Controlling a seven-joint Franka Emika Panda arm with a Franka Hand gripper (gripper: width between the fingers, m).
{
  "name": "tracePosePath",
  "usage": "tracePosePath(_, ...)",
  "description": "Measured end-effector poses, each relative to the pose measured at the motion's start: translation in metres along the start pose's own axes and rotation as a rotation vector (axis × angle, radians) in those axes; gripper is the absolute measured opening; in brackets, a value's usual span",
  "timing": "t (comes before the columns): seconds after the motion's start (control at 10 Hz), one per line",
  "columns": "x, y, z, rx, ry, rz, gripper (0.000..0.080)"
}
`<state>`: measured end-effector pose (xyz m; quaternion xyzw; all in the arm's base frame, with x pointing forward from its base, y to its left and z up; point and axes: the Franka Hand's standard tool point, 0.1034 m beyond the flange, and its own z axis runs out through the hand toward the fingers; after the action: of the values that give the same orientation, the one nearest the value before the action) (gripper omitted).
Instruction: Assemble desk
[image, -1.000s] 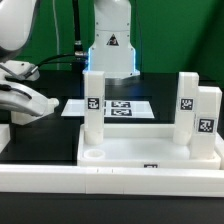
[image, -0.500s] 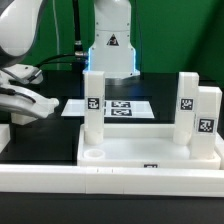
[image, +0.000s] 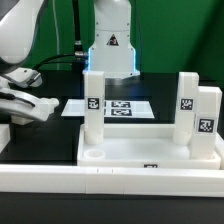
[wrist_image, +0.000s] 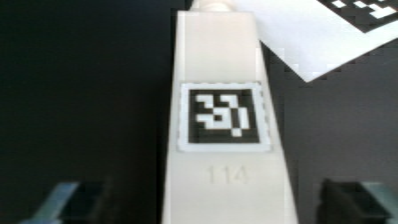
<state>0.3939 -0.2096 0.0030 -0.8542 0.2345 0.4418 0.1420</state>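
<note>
The white desk top (image: 150, 148) lies on the black table with three tagged legs standing on it: one at the exterior view's left (image: 93, 108) and two at its right (image: 186, 103) (image: 208, 118). A fourth white leg (wrist_image: 222, 95) with a square tag lies lengthwise on the black surface in the wrist view. My gripper (wrist_image: 210, 205) straddles it, one dark finger (wrist_image: 63, 200) on each side, with a gap to the leg on both sides. In the exterior view the gripper (image: 25, 105) sits low at the left edge, where it hides that leg.
The marker board (image: 125, 107) lies behind the desk top, and its corner (wrist_image: 329, 40) shows beside the loose leg. A long white rail (image: 110, 180) runs along the front. The robot's base (image: 112, 45) stands at the back.
The hand has sunk a little at the exterior view's left. The desk top and its three standing legs have not moved.
</note>
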Motion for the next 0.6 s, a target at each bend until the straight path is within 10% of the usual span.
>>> tracePosePath(0.2,0.0,-0.001,0.0,-0.001,0.001,0.002,0.0288)
tracePosePath(0.4,-0.001,-0.004,-0.002,-0.012,0.005,-0.003,0.0288)
tracePosePath(0.6,-0.013,-0.024,-0.017,-0.076,0.022,-0.029,0.0289)
